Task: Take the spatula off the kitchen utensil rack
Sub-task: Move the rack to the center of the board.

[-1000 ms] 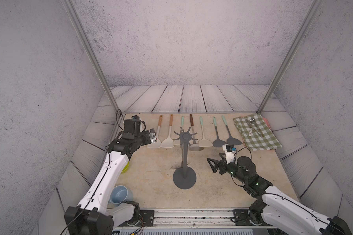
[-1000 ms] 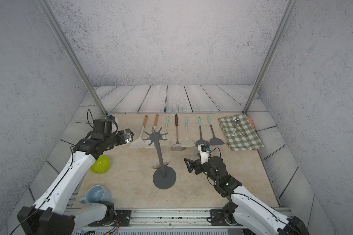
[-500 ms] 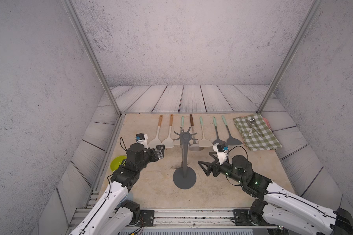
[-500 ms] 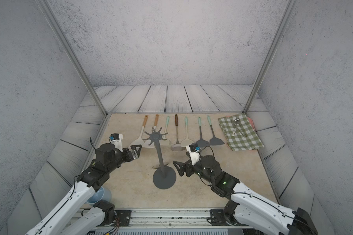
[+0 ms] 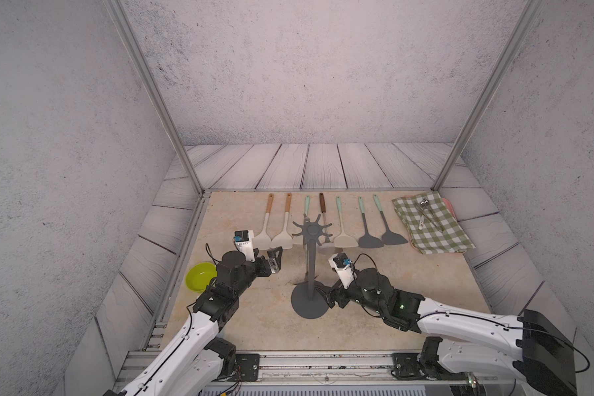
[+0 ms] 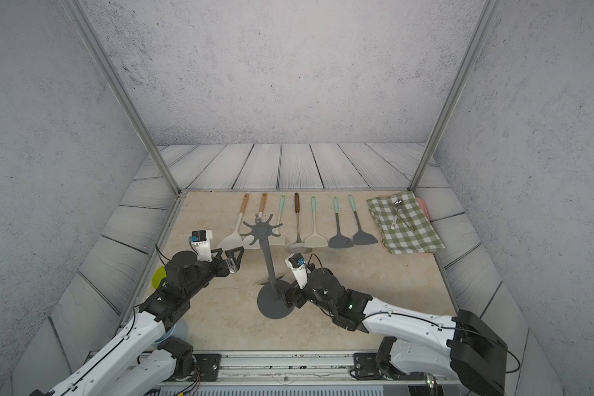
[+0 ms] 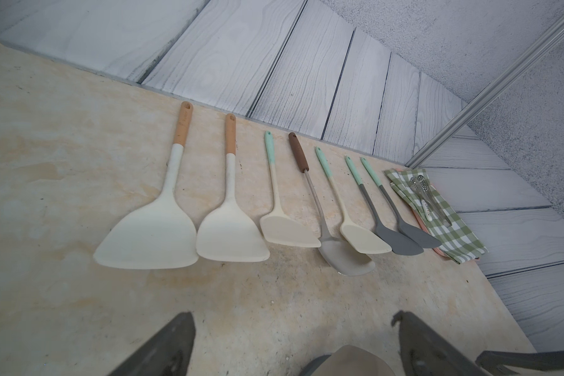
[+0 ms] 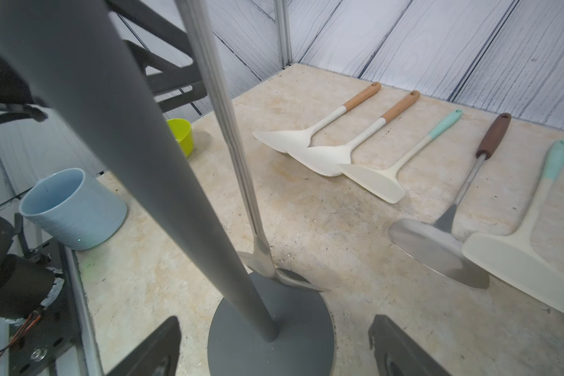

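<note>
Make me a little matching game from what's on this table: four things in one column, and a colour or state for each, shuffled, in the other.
Things:
1. kitchen utensil rack
2. bowl
3. mug
4. checked cloth

Descriptions:
A. pale blue
B. has spoons lying on it
C. dark grey, with a spatula hanging beside its pole
D. lime green

Pairs: 1-C, 2-D, 3-A, 4-B.

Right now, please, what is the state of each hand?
Left hand: open, holding nothing.
Right hand: open, near the rack's pole, not gripping.
</note>
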Tool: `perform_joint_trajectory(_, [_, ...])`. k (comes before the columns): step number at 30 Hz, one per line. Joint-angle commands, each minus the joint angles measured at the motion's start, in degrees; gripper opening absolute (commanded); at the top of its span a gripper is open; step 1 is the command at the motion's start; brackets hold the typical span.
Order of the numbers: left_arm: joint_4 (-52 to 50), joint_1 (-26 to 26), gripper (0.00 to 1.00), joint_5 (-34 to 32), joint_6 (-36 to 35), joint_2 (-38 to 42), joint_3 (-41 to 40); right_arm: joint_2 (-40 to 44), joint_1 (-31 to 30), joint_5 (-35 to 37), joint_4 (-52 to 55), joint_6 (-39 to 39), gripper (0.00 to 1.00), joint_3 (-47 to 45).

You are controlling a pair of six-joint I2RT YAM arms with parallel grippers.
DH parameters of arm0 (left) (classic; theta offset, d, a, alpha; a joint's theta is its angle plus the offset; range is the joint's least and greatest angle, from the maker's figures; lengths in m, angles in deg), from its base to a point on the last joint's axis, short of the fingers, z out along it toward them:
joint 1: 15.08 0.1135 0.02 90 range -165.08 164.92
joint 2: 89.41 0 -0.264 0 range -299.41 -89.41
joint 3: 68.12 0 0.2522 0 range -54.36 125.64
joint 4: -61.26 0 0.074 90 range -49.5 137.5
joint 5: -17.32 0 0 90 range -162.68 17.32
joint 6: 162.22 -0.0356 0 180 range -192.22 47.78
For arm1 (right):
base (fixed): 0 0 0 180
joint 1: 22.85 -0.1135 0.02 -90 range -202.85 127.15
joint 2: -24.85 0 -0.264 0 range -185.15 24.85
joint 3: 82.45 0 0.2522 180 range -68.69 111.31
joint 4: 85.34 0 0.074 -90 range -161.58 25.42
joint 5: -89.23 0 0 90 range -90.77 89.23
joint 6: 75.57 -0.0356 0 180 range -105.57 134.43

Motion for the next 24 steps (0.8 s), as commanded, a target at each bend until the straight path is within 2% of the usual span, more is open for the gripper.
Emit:
perform_joint_trajectory(1, [1.93, -0.29, 0.99, 0.30, -1.04, -0.28, -0.17, -2.90, -1.41, 4.68, -5.26, 1.15, 0.93, 0.79])
perform_joint_trajectory(8, [2.70, -0.29, 0.99, 0.52, -1.40, -2.11, -0.09, -10.89, -3.86, 10.03, -6.62, 1.13, 0.94, 2.79])
perform_joint_trajectory(13, [3.64, -0.29, 0.99, 1.04, -1.69, -2.42, -0.50, -15.92, -3.93, 13.88, -2.99, 1.95, 0.83, 6.13])
perform_joint_trajectory(16, [3.89, -0.29, 0.99, 1.27, -1.90, -2.53, -0.53, -16.50, -3.93, 16.47, -2.77, 2.17, 0.80, 5.67])
perform_joint_trajectory(24, [5.36, -0.37, 0.99, 2.75, -1.59, -3.41, -0.72, -14.15, -3.91, 22.65, 1.44, 2.99, 0.79, 4.68])
